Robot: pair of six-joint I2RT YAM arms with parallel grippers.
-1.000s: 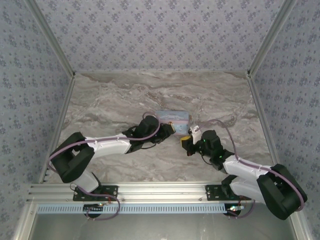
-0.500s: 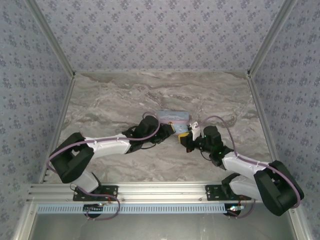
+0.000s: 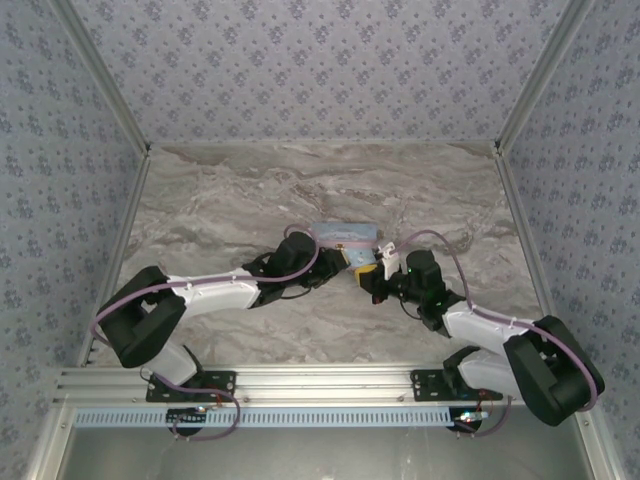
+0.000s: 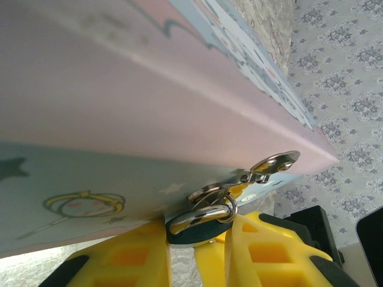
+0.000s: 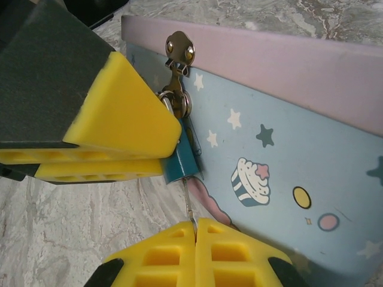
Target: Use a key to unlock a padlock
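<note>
The small teal padlock [image 5: 179, 166] hangs by its silvery shackle [image 4: 200, 215] from the hasp [image 5: 179, 49] on the front of the light-blue cartoon tin [image 3: 345, 236]. My left gripper [image 4: 194, 251] is shut on the padlock's body [image 4: 191, 233], one yellow finger on each side. The thin metal key [image 5: 189, 206] runs from the padlock's underside down to my right gripper [image 5: 195, 230]. That gripper is shut on the key's head, and the key's tip is at the keyhole. From above, the left gripper [image 3: 350, 258] and right gripper [image 3: 372, 276] meet at the tin's front.
The tin lies on the marble table [image 3: 220, 210], a little right of the centre. Patterned walls [image 3: 320, 70] close in the back and both sides. A metal rail [image 3: 320, 380] runs along the near edge by the arm bases.
My right arm has swung left and forward, carrying the key up to the padlock. The left arm and the tin have stayed put.
</note>
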